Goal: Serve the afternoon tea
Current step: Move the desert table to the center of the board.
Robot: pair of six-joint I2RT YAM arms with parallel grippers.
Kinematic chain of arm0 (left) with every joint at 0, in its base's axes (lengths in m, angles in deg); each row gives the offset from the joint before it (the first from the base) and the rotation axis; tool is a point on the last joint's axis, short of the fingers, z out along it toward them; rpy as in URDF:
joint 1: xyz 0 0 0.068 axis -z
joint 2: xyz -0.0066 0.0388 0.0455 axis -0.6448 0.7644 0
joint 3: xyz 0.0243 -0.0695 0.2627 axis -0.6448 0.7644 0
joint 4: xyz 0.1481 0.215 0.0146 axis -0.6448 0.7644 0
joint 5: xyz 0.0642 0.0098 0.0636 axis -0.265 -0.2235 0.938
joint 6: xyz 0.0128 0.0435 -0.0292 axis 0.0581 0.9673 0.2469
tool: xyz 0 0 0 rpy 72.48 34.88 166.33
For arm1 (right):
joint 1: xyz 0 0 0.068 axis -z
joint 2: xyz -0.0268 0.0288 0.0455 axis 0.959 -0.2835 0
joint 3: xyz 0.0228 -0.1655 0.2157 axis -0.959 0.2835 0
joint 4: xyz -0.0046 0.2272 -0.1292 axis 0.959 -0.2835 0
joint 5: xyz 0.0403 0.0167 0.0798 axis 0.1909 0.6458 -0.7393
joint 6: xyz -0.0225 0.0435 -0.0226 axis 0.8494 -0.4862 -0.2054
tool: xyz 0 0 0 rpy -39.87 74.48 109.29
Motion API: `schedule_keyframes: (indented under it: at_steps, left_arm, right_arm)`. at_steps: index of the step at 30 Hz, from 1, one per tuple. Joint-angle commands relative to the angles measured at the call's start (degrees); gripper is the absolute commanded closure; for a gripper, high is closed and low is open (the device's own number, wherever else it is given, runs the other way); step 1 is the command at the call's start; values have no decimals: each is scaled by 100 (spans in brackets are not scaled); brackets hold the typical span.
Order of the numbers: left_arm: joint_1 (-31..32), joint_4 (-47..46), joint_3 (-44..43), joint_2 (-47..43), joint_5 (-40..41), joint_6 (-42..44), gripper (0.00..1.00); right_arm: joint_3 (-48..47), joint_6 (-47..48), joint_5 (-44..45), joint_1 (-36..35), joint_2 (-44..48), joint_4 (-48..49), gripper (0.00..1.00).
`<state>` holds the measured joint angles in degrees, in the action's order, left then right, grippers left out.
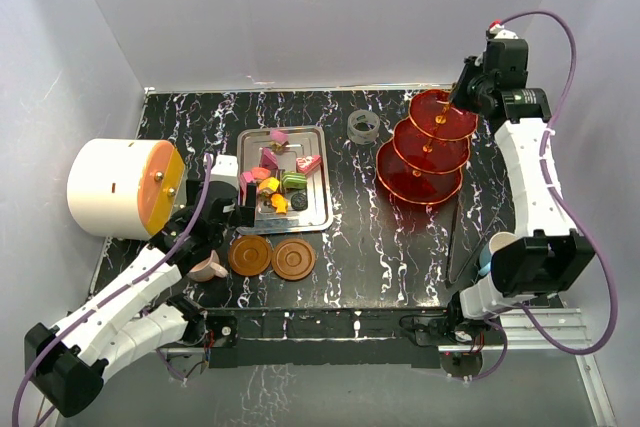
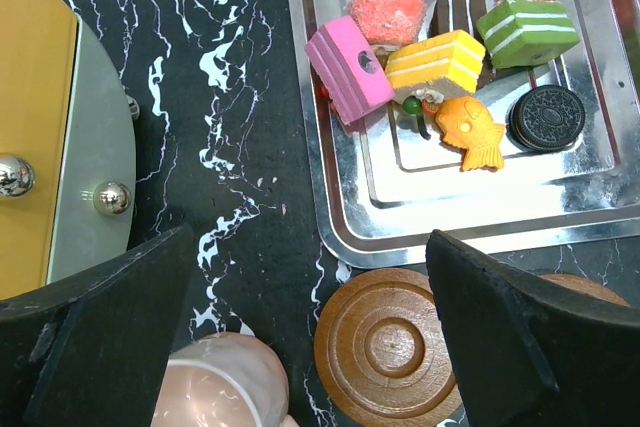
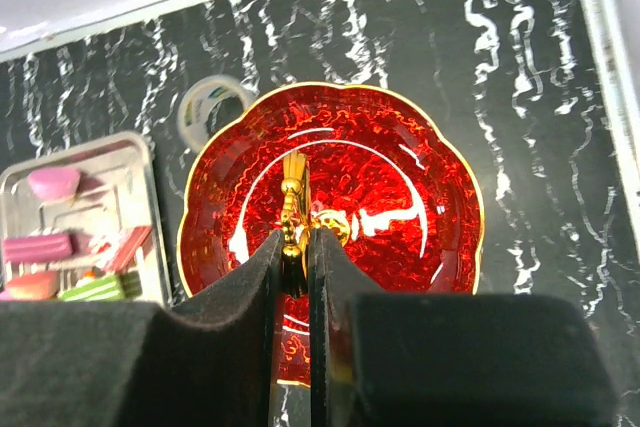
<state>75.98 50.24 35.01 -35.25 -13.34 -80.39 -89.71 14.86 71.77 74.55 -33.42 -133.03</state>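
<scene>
We are observing the right pincer [image 3: 297,243] clamping the gold stem [image 3: 292,187] of the red stand [image 3: 400,197], far right; left pincer [image 2: 308,247] hanging apart above the pink cup [image 2: 215,387].

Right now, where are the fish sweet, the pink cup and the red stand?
fish sweet [image 2: 472,133], left wrist view, its orange body.
pink cup [image 2: 215,387], left wrist view, its rounded side.
red stand [image 3: 400,187], right wrist view, bare top tier.

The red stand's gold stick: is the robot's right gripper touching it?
Touching. In the right wrist view, the right gripper is pinched shut on the gold stem of the red stand.
</scene>
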Motion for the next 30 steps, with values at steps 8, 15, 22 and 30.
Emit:
schedule_keyframes:
  at_steps: [8, 15, 22, 30]
  left_arm:
    - [-6, -9, -46, 98, 189, 50, 1]
    - [-5, -8, -41, 64, 239, 47, 1]
    - [-6, -17, -44, 83, 221, 63, 1]
    - [-7, -17, -46, 100, 188, 76, 1]
  right_arm:
    - [491, -176, -591, -1196, 436, 671, 100]
    - [596, 149, -330, -1700, 297, 982, 99]
    - [714, 397, 260, -1710, 431, 945, 94]
    - [408, 895, 643, -1719, 275, 925, 97]
